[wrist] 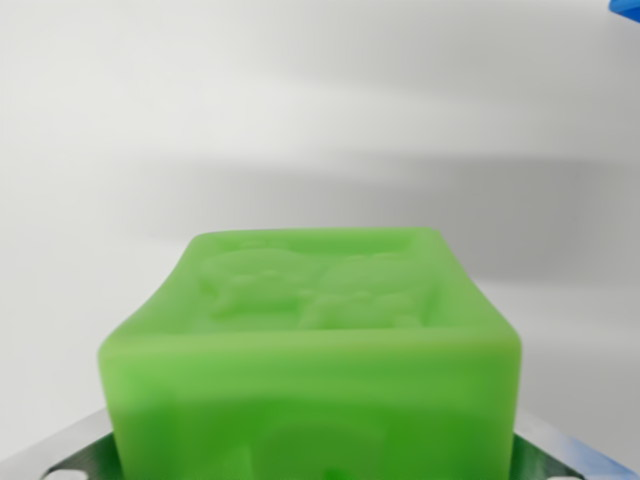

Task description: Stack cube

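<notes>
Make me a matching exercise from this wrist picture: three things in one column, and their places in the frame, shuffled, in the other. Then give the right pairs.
Things:
1. green cube
2. blue object
3. metal gripper part

Places:
A. top corner on the wrist view's right, only a sliver showing
B. bottom corner on the wrist view's left, beside the cube's base
C. lower middle of the frame, close to the camera, with a raised relief on its top face

Right pairs: 1-C, 2-A, 3-B.

What the blue object is cannot be told from the sliver in view.
</notes>
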